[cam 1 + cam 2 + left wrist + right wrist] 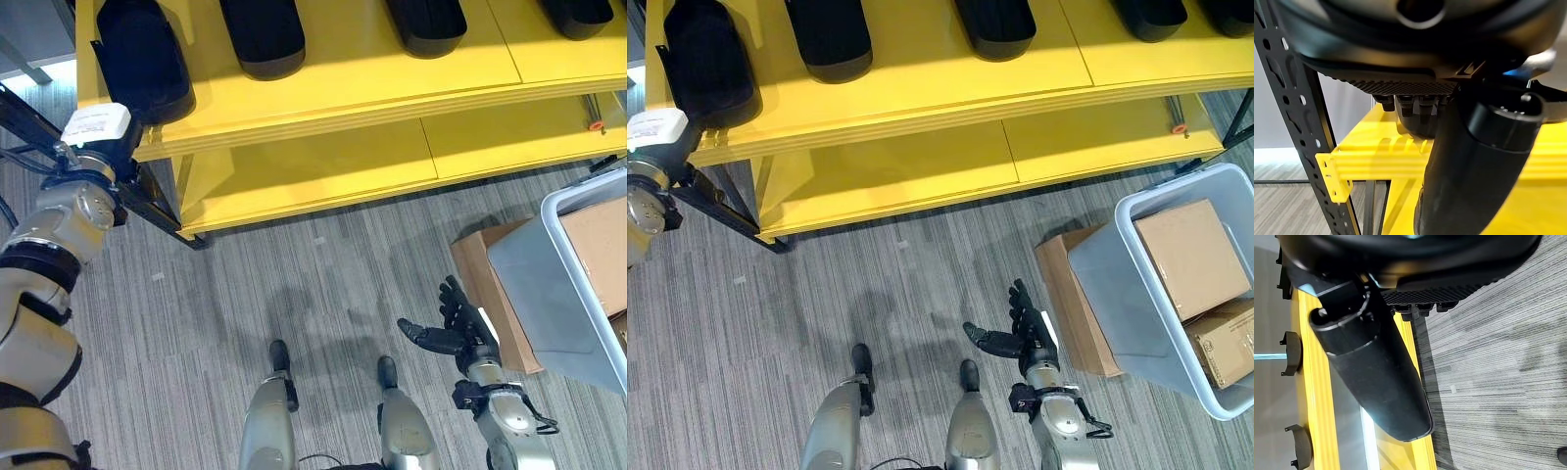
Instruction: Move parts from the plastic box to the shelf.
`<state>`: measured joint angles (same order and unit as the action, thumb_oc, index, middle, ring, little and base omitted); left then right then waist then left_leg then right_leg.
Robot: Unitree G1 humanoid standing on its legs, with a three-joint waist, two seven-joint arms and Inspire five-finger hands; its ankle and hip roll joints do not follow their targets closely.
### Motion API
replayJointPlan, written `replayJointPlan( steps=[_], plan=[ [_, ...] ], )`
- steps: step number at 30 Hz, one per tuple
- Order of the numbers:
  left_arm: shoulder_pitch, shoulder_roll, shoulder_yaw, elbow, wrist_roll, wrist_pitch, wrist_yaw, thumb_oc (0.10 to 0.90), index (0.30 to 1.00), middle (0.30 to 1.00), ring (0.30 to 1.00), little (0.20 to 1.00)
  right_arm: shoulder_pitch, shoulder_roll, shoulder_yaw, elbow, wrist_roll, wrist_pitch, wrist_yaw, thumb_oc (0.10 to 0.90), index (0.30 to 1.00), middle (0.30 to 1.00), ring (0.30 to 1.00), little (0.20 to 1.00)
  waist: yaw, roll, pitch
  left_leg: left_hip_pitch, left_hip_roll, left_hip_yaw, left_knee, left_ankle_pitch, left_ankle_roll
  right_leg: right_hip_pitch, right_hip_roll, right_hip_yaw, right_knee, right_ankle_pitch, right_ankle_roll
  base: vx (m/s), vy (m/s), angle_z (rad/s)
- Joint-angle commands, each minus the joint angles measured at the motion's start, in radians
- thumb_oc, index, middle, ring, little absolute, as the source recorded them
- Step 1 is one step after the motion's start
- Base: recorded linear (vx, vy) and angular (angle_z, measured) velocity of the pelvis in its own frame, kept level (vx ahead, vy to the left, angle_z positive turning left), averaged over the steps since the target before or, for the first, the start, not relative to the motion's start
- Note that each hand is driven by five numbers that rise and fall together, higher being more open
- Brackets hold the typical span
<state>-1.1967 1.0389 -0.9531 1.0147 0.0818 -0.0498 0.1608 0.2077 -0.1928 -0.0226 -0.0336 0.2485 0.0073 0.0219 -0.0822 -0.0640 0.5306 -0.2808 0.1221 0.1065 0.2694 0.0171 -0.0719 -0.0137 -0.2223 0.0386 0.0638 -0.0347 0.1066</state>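
The left arm [44, 284] is built of rounded silver-grey shells with black rings between them and a white block at the wrist. The right hand [458, 328] is black with a white plate on its back, on a silver-grey forearm with black fittings.

Both eye views look steeply down from the head at the yellow shelf [323, 98], grey carpet [294, 264] and plastic box [1136, 294]; right eye sits slightly rightward, showing more of the box. Left wrist cam looks along its hand, very close, at the shelf's front edge and black upright [1288, 98]. Right wrist cam faces carpet and shelf edge.
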Motion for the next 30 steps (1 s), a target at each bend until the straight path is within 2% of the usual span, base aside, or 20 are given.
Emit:
replayJointPlan(
  steps=[1, 10, 21, 26, 29, 30],
  plan=[
    [-0.219, 0.104, 0.048, 0.102, -0.045, -0.005, 0.065, 0.900, 1.000, 1.000, 1.000, 1.000, 0.004, -0.061, -0.070, -0.138, 0.022, -0.099, 0.004, 0.900, 1.000, 1.000, 1.000, 1.000, -0.012, 0.004, -0.011, 0.092, 0.061, -0.104, 0.009, 0.030, -0.111, 0.050, -0.117, -0.017, 0.000, 0.166, -0.117, 0.01, 0.019, -0.04],
    [-0.273, 0.112, 0.018, 0.185, -0.053, -0.004, 0.058, 0.900, 1.000, 1.000, 1.000, 1.000, 0.013, -0.072, -0.079, -0.150, 0.018, -0.098, 0.008, 0.900, 1.000, 1.000, 1.000, 1.000, -0.019, 0.003, -0.011, 0.058, 0.064, -0.115, 0.034, 0.028, -0.118, 0.024, -0.123, -0.015, 0.000, 0.169, -0.118, 0.01, 0.006, -0.03],
    [-0.336, 0.134, -0.028, 0.202, -0.058, -0.005, 0.064, 0.900, 1.000, 1.000, 1.000, 1.000, 0.020, -0.083, -0.075, -0.153, 0.019, -0.097, 0.012, 0.900, 1.000, 1.000, 1.000, 1.000, -0.019, 0.006, -0.011, 0.034, 0.058, -0.123, 0.054, 0.022, -0.124, 0.012, -0.132, -0.016, -0.007, 0.170, -0.120, 0.00, 0.004, -0.01],
    [-0.324, 0.154, -0.030, 0.125, -0.063, -0.009, 0.071, 0.900, 1.000, 1.000, 1.000, 1.000, 0.032, -0.083, -0.070, -0.151, 0.019, -0.097, 0.018, 0.900, 1.000, 1.000, 1.000, 1.000, -0.011, 0.012, -0.011, 0.043, 0.060, -0.124, 0.055, 0.018, -0.126, 0.022, -0.130, -0.016, -0.005, 0.173, -0.121, 0.00, 0.000, 0.00],
    [-0.244, 0.205, 0.001, -0.045, -0.059, -0.010, 0.067, 0.900, 1.000, 1.000, 1.000, 1.000, 0.040, -0.077, -0.083, -0.147, 0.020, -0.094, 0.029, 0.900, 1.000, 1.000, 1.000, 1.000, 0.001, 0.023, -0.011, 0.066, 0.063, -0.125, 0.046, 0.020, -0.124, 0.041, -0.123, -0.023, -0.003, 0.174, -0.118, 0.00, 0.000, 0.00],
    [-0.239, 0.206, 0.005, -0.047, -0.058, -0.010, 0.067, 0.900, 1.000, 1.000, 1.000, 1.000, 0.040, -0.079, -0.082, -0.147, 0.020, -0.094, 0.029, 0.900, 1.000, 1.000, 1.000, 1.000, -0.001, 0.024, -0.011, 0.067, 0.063, -0.125, 0.046, 0.020, -0.124, 0.042, -0.123, -0.023, -0.004, 0.174, -0.118, 0.00, 0.000, 0.00]
  ],
)
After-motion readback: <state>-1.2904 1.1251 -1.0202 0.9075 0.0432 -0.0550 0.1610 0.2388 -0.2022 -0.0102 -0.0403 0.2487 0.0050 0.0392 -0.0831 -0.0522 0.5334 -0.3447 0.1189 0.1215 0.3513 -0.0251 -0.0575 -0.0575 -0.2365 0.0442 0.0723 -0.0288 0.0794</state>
